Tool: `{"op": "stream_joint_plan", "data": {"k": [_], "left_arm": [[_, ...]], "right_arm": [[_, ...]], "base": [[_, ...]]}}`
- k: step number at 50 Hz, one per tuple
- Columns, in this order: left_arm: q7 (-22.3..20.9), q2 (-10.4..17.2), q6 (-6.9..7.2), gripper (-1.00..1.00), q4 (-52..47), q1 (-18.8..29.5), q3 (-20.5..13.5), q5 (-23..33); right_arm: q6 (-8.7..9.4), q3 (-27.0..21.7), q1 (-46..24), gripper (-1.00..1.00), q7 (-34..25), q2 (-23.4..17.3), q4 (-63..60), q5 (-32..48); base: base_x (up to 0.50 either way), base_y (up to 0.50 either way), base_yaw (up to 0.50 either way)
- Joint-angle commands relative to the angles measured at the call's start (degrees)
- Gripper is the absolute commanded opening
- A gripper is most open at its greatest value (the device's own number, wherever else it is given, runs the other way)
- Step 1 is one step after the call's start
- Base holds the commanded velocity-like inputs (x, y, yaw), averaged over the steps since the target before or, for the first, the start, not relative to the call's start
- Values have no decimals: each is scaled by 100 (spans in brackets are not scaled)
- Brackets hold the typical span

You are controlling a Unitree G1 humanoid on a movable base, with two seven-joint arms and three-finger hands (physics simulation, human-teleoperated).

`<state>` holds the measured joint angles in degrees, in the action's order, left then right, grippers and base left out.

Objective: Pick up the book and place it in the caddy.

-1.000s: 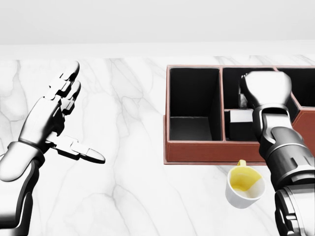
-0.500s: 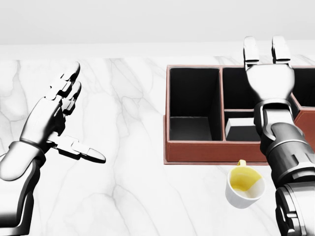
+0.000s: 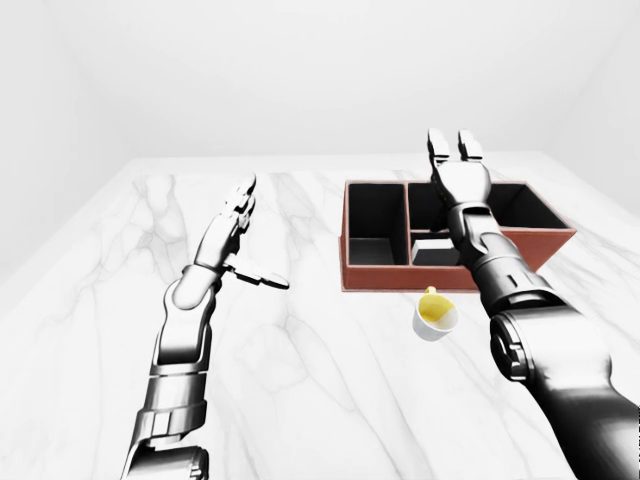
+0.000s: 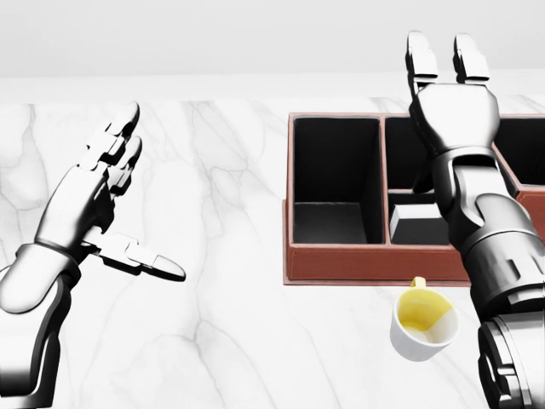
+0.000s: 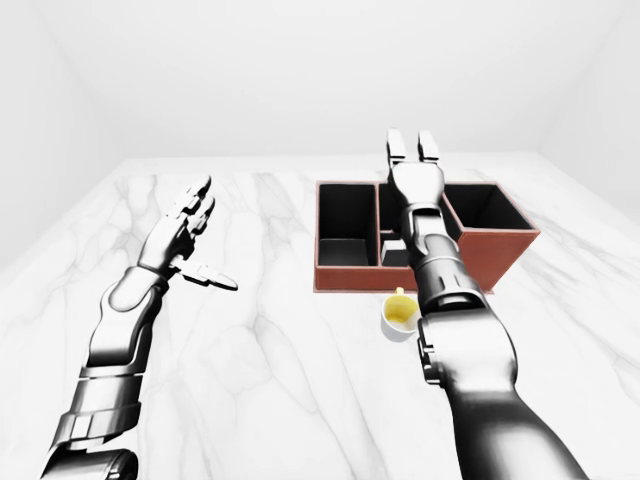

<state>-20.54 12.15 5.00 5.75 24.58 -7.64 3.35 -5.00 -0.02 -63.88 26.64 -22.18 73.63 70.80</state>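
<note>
The white marble worktop (image 4: 230,341) fills most of the head view, and on it, toward three o'clock, sits the caddy (image 4: 375,262), a reddish-brown box with black-lined compartments. The tall compartment at its left end holds nothing that shows. The one just to the right of that holds the book (image 4: 419,223), a white block in the front part, up against the cross divider, with dark floor between it and the near wall (no detail can be read on its cover). The right hand (image 4: 450,102) stands raised over the caddy at about one o'clock in the head view, palm turned away from the camera, its fingers (image 4: 419,56) straight, pointing up and spread apart, closed on nothing. Its forearm runs down across the right part of the caddy and hides some of the compartments there, so what lies in them cannot be told. Just below the caddy's near wall, at about five o'clock, a white cup (image 4: 423,325) with a yellow inside lies tilted on the worktop, a small yellow handle pointing up toward the caddy, and it sits near the box but apart from it. The left hand (image 4: 95,196) hovers well apart from all this at nine o'clock, above bare marble, with its fingers (image 4: 117,141) stretched up and its thumb jutting out toward four o'clock, wide and holding nothing. The eye views show both arms reaching out over the worktop, with plain pale walls behind.
</note>
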Motion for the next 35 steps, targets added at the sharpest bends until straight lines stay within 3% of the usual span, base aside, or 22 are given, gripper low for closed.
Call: {"op": "stream_joint_plan", "data": {"k": [1, 13, 16, 26, 29, 31, 35], "left_arm": [[49, -30, 0, 100, -367, -83, -42, -58], [100, 110, 0, 100, -1088, -209, -316, -449], [81, 106, 0, 100, -1557, -377, -384, -659], [20, -96, 0, 100, -3100, -1287, -568, -1238], [32, -140, 0, 100, -3386, -1452, -616, -1277], [54, -262, 0, 100, -3941, -1889, -660, -1229], [-64, -407, 0, 100, -4351, -2230, -801, -1318]], "right_arm": [[0, -222, 546, 100, -978, 33, -1209, -1293], [0, -763, 3009, 100, -3759, 533, -5977, -3893], [0, -784, 3456, 100, -4035, 682, -6715, -4295], [622, -944, 5273, 100, -4796, 1280, -10110, -5534], [614, -998, 5576, 100, -4811, 1362, -10568, -5648], [316, -1128, 6262, 100, -4750, 1573, -11297, -5787], [339, -1409, 6603, 100, -4760, 1730, -11919, -6118]], "base": [[0, 0, 0], [0, 0, 0], [0, 0, 0], [0, 0, 0], [0, 0, 0], [0, 0, 0], [0, 0, 0]]}}
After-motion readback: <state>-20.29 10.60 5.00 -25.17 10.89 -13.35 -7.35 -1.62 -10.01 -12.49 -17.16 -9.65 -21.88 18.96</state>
